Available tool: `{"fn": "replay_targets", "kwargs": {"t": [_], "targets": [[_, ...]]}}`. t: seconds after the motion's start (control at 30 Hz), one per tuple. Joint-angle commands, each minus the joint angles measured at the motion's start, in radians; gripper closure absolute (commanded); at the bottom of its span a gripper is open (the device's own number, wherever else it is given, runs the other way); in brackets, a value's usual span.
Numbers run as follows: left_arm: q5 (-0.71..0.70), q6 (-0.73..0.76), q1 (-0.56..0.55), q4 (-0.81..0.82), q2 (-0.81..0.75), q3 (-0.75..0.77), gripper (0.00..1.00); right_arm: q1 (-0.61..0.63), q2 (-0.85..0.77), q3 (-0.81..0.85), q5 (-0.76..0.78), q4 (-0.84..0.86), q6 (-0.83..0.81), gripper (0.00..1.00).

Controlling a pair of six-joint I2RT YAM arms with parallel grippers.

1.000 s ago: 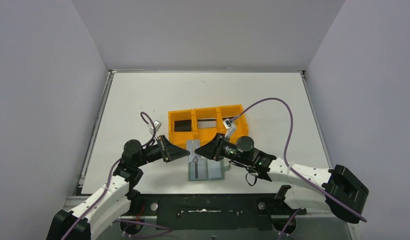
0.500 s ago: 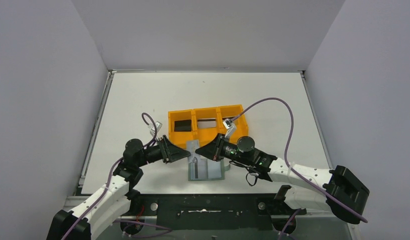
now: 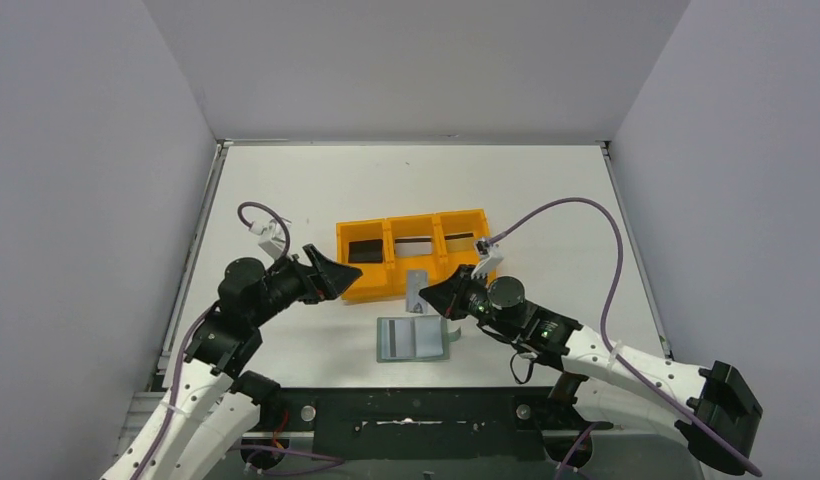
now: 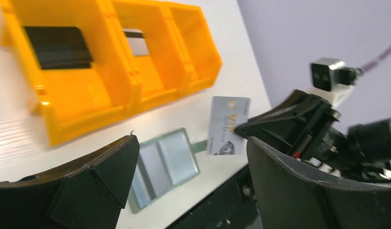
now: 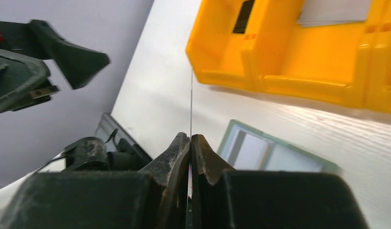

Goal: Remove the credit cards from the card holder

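Both arms have backed away from the small flat folding card holder [image 3: 414, 338] since a moment ago. The left claw [image 4: 192, 143] has swung off to the left and now stands spread wide with nothing in it. The right claw [image 5: 190, 140] is pinching a thin silvery grey credit card [image 4: 228, 125] by one edge (from its own camera the card is just a thin line standing up). The card is up off the white surface [image 3: 286, 190], between the card holder and the orange plastic three-part tray [image 3: 376, 285]. The card holder lies open and flat, pale blue side up, near the front of the tray. A black card [image 3: 364, 250] lies in the tray's left part, and a pale card with a dark stripe [image 3: 414, 243] in the middle part.
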Motion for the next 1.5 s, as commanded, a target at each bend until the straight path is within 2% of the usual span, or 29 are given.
{"fn": "replay_targets", "kwargs": {"t": [0.0,0.13,0.27,0.33,0.43,0.5,0.8,0.9,1.07,1.47], "targets": [[-0.277,0.144,0.002,-0.247,-0.026,0.122,0.16,0.002,-0.032,0.085,0.196,-0.107,-0.198,1.0],[-0.411,0.211,0.002,-0.303,-0.047,0.16,0.15,0.004,0.009,0.14,0.273,-0.165,-0.419,1.0],[-0.48,0.257,0.002,-0.326,-0.066,0.14,0.13,0.005,0.1,0.218,0.249,-0.186,-0.679,1.0],[-0.493,0.254,0.002,-0.317,-0.077,0.118,0.12,0.013,0.183,0.296,0.213,-0.248,-0.863,1.0],[-0.488,0.267,0.005,-0.305,-0.083,0.112,0.12,0.025,0.316,0.415,0.273,-0.342,-1.033,1.0],[-0.506,0.261,0.011,-0.315,-0.09,0.113,0.11,0.016,0.372,0.452,0.281,-0.326,-1.143,1.0],[-0.525,0.256,0.018,-0.307,-0.152,0.102,0.11,-0.024,0.527,0.562,0.088,-0.394,-1.554,1.0],[-0.512,0.258,0.022,-0.305,-0.145,0.102,0.11,-0.051,0.561,0.571,0.031,-0.377,-1.624,1.0],[-0.514,0.256,0.025,-0.309,-0.142,0.102,0.1,-0.1,0.646,0.627,0.03,-0.402,-1.711,1.0],[-0.507,0.253,0.034,-0.308,-0.159,0.102,0.1,-0.139,0.794,0.696,0.033,-0.338,-1.772,1.0]]}}
